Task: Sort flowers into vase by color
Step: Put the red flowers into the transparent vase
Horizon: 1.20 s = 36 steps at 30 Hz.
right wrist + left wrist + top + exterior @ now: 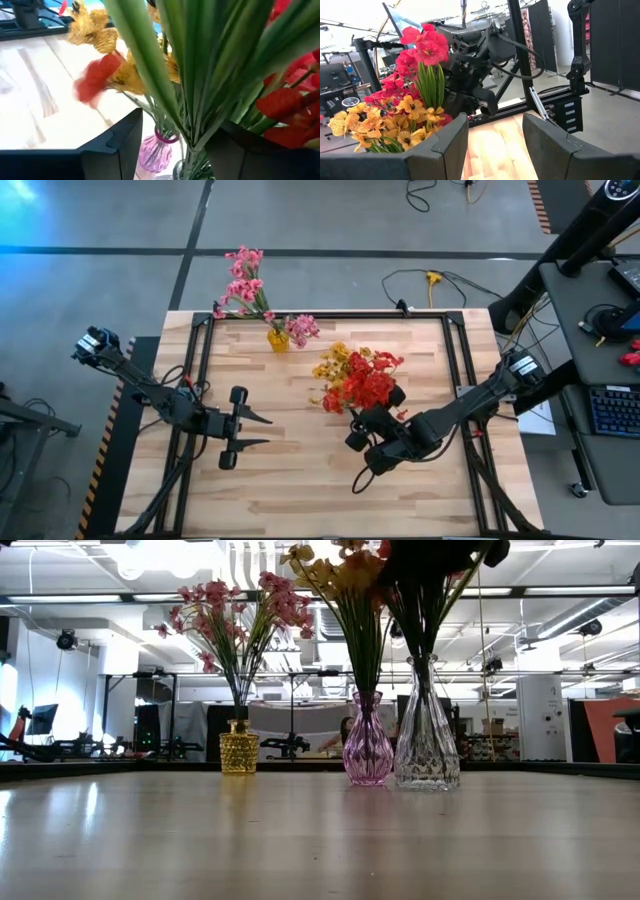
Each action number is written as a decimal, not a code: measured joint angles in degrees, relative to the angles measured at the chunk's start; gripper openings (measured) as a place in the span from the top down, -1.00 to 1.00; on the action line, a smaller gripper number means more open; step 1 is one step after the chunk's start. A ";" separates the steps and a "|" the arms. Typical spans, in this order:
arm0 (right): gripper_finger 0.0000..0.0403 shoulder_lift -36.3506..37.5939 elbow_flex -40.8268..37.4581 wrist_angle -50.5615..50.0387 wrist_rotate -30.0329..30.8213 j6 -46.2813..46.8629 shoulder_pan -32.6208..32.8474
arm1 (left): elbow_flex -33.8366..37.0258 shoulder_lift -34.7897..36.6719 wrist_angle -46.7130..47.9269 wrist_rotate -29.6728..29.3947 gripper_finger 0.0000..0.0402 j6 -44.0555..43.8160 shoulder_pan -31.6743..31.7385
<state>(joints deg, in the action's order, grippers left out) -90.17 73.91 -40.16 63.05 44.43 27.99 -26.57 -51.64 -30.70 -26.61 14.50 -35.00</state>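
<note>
On the wooden slatted table (300,480) we find three vases, one toward the far side and two near the middle. At the far left stands a small yellow glass vase (239,752) with the pink flowers (235,610) upright in it. To its right, a pink faceted glass vase (368,752) holds the yellow flowers (335,367), and just beside that, on the right, a clear cut-glass vase (427,755) holds the red flowers (368,385) on long green stems (200,75).

We note the right gripper (375,435) at the near right side of the red bunch, its arm reaching in from the table's right edge with the elbow raised and the wrist angled toward the vases. In its wrist view the two dark fingers (122,137) stand apart on either side of the green stems, above the clear vase's mouth; we cannot tell whether either pad touches the stems.

We record the left gripper (255,432) over the table's left half, well apart from the vases, its arm stretched in from the left edge and pointing right. Its fingers (445,150) are spread, with bare tabletop between them and nothing held.
</note>
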 joint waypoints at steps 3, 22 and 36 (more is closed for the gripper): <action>0.05 0.00 0.66 -0.05 -0.71 -0.27 0.14 | 0.00 0.00 0.07 -0.03 0.15 0.01 0.00; 0.04 0.07 4.66 -3.41 -0.55 -1.07 1.53 | 0.00 0.00 0.65 -2.55 0.15 -0.22 0.00; 0.05 0.09 8.43 -6.93 0.01 -1.50 1.92 | 0.00 0.00 1.25 -2.56 0.15 -0.22 0.00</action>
<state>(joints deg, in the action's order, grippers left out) -90.08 82.34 -47.09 63.06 42.92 29.91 -26.57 -51.64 -29.45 -29.17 14.28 -35.00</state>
